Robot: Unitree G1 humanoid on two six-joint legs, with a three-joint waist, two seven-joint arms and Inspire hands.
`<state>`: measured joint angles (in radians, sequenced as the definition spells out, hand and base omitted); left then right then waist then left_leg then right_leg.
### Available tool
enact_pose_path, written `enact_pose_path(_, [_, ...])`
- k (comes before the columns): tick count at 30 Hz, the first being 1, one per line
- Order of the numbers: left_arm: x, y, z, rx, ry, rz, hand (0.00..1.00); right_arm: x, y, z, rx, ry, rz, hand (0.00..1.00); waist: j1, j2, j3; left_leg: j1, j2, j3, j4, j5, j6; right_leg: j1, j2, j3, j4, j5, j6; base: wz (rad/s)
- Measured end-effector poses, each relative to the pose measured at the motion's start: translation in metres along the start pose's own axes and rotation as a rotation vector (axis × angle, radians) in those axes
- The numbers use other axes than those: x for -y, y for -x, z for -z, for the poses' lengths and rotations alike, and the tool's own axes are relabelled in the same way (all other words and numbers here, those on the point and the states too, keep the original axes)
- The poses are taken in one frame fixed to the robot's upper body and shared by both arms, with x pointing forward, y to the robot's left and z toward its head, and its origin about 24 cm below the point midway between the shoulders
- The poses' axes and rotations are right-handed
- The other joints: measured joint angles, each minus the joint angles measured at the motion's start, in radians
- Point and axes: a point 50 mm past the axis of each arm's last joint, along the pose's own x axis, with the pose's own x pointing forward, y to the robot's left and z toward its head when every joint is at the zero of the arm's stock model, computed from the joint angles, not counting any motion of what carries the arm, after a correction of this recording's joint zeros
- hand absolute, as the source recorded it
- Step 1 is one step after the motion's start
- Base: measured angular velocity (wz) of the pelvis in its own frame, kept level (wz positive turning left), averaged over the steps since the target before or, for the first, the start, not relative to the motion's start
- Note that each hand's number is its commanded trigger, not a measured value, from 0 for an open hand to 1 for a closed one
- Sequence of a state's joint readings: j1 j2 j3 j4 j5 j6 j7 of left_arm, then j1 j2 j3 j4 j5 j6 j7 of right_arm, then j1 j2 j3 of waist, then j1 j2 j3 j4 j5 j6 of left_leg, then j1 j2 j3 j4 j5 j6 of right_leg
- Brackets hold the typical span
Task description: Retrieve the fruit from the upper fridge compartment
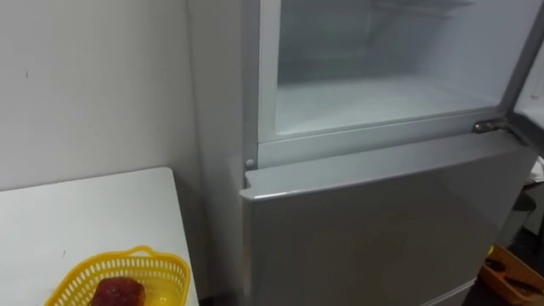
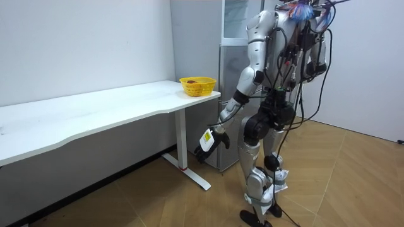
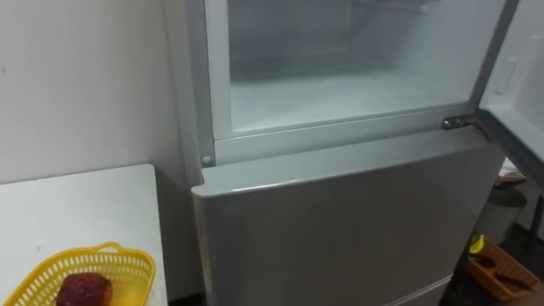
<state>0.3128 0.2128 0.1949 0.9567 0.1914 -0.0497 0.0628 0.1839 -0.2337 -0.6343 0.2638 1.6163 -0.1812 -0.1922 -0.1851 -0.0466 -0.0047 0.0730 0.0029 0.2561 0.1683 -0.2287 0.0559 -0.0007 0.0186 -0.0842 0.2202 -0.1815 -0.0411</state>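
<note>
The robot is standing close before the fridge, with its left hand hanging low at its side. That hand is open. It is hanging below the top of the table and near the table's white leg. High above the hand, the upper compartment is standing open and looking bare, as far as its floor is showing. A dark red item is lying in the yellow basket, up from the hand and toward the table side, on the table corner nearest the fridge. Judging by that, the fetching itself is looking done, and what is probably remaining is shutting the upper door, which is swinging wide on the side away from the hand. Reaching it is likely calling for the other arm or a step across. The edges to mind are the table's rim just beside the fridge, with a narrow gap between them, and the top lip of the lower door, jutting out under the opening. An orange tray is sitting on the floor by the fridge's far corner. Behind the robot the wooden floor is lying open, giving room for stepping back.
</note>
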Motion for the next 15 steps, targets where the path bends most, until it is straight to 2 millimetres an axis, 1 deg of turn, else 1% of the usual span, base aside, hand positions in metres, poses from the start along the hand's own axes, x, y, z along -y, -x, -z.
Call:
enact_pose_path(3, [0.001,0.001,0.002,-0.006,0.002,0.002,0.00,-0.009,-0.003,0.001,0.004,-0.020,-0.056,0.00,-0.001,0.001,-0.0004,0.003,0.000,0.000,0.000,0.000,0.000,0.002,0.000,0.000,0.000,0.000,0.000,0.00])
enact_pose_path(6, [0.000,0.001,0.004,-0.010,-0.001,-0.004,0.00,-0.031,-0.009,0.004,0.004,-0.045,-0.132,0.00,-0.003,0.001,-0.0007,0.005,0.000,0.000,0.000,0.000,0.000,0.003,0.000,0.000,0.001,0.000,0.000,0.00])
enact_pose_path(8, [0.000,0.001,0.003,-0.007,0.001,-0.004,0.00,-0.051,-0.012,0.005,0.004,-0.052,-0.220,0.00,-0.001,0.003,-0.0019,0.008,0.000,0.000,0.000,0.000,0.000,0.004,0.000,0.000,0.000,0.000,0.000,0.00])
enact_pose_path(11, [0.000,0.001,0.003,-0.009,0.001,-0.002,0.00,-0.069,-0.010,0.006,0.001,-0.061,-0.317,0.00,0.000,0.003,-0.0021,0.008,0.000,-0.005,0.001,0.000,0.000,0.014,0.000,-0.005,0.000,0.001,0.000,0.04])
enact_pose_path(15, [0.003,0.001,0.005,-0.025,0.003,0.003,0.00,-0.084,-0.004,0.005,0.002,-0.052,-0.394,0.00,0.000,0.003,-0.0021,0.007,0.000,-0.011,0.001,0.000,0.000,0.014,-0.001,-0.009,-0.003,0.001,0.000,0.03])
